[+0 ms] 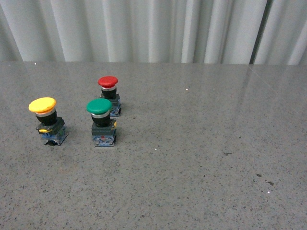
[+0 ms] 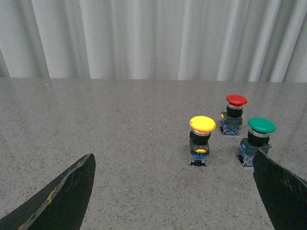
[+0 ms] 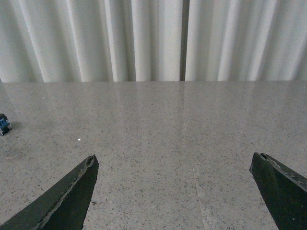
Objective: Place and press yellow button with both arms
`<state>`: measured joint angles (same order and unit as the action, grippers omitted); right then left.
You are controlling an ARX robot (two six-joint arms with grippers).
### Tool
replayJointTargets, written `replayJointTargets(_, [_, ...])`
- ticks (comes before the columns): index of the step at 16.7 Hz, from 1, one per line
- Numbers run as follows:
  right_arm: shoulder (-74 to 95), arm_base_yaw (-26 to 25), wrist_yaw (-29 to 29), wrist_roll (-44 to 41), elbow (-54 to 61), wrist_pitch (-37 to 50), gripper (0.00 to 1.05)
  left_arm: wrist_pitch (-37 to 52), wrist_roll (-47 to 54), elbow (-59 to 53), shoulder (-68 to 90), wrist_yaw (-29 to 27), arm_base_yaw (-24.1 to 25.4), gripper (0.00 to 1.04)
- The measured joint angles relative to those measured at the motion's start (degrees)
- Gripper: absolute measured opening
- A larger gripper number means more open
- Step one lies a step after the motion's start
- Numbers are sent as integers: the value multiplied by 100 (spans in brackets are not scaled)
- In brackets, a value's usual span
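Observation:
The yellow button (image 1: 46, 120) stands upright at the left of the grey table, with a yellow mushroom cap, black body and blue-grey base. The left wrist view shows it (image 2: 201, 139) some way ahead of my left gripper (image 2: 173, 165), which is open with only table between its black fingers (image 2: 72, 191). My right gripper (image 3: 173, 165) is also open, over bare tabletop, and the yellow button is out of that view. Neither arm shows in the front view.
A green-capped button (image 1: 101, 122) stands just right of the yellow one, and a red-capped button (image 1: 109, 95) behind it. Both appear in the left wrist view, green (image 2: 259, 139) and red (image 2: 234, 114). A white pleated curtain (image 1: 153, 28) closes the table's far edge.

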<state>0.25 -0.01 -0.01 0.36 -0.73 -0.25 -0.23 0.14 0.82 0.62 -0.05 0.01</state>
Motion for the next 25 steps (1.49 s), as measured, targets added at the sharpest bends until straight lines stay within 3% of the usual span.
replayJointTargets(17, [0, 0, 0, 0, 0, 0, 98, 0, 2, 0, 0, 0, 0, 98])
replayJointTargets(18, [0, 0, 0, 0, 0, 0, 98, -177, 31, 31, 31, -61, -20, 98])
replayJointTargets(19, [0, 0, 0, -2, 0, 0, 98, -1001, 177, 385, 560, -254, 48, 98])
replayJointTargets(22, [0, 0, 0, 0, 0, -4, 98, 37, 345, 1080, 2057, 181, 619, 98])
replayJointTargets(25, [0, 0, 0, 0, 0, 0, 98, 1327, 643, 1993, 3753, 476, 409, 98])
